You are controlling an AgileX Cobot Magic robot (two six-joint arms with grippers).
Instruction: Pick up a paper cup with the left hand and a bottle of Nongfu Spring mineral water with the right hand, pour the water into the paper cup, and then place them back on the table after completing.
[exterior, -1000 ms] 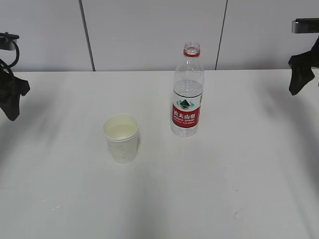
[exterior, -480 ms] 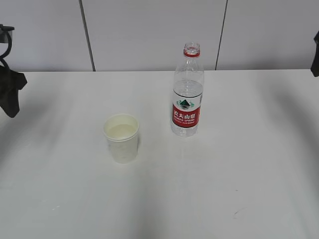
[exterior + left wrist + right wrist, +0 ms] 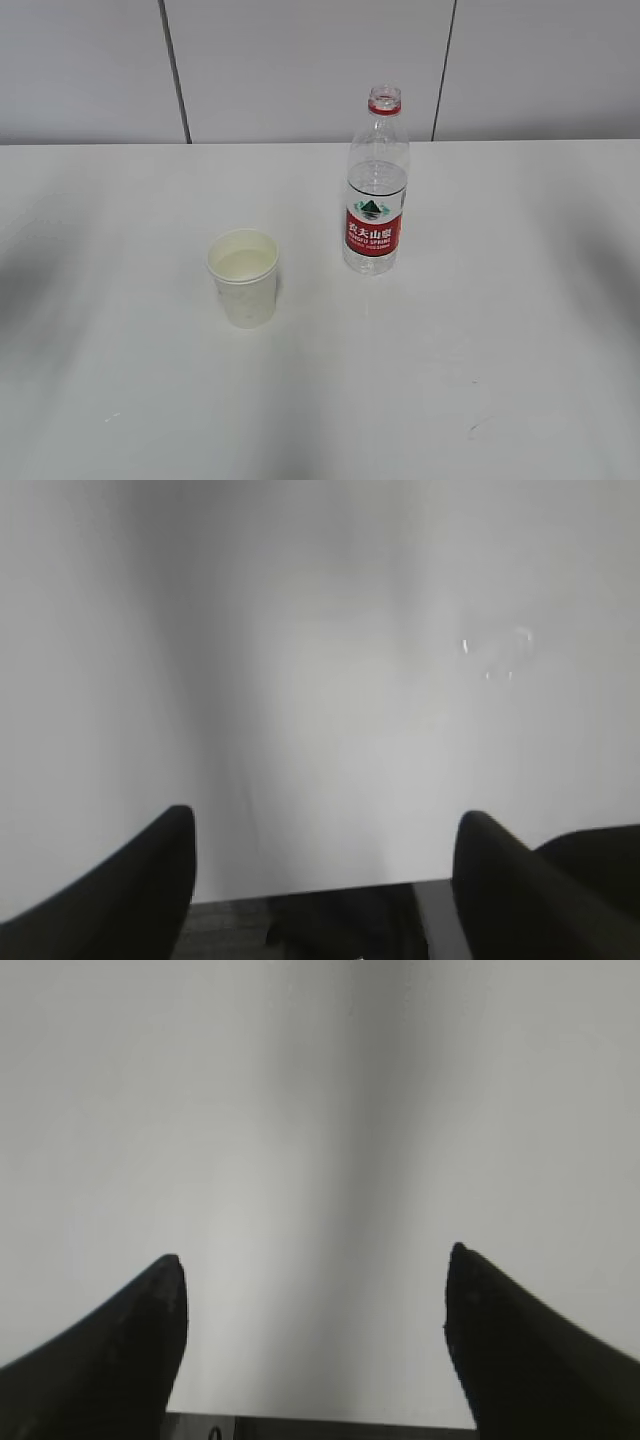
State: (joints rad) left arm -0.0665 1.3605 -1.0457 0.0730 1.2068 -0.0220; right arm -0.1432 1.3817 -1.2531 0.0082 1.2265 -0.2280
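A white paper cup (image 3: 244, 277) stands upright on the white table (image 3: 480, 340), left of centre, with liquid inside. An uncapped Nongfu Spring bottle (image 3: 376, 185) with a red label stands upright to its right and a little farther back, partly filled with clear water. Neither arm shows in the exterior view. My left gripper (image 3: 325, 830) is open and empty over bare table near its edge. My right gripper (image 3: 315, 1270) is open and empty over bare table. Cup and bottle do not show in either wrist view.
A grey panelled wall (image 3: 300, 60) runs behind the table. A few small water drops (image 3: 497, 652) lie on the table in the left wrist view. A dark strip below the table edge (image 3: 340, 920) shows under the left gripper.
Both arms have drawn back outward and left the exterior view, the left one off the left edge, the right one off the right edge. Cup and bottle have not moved.
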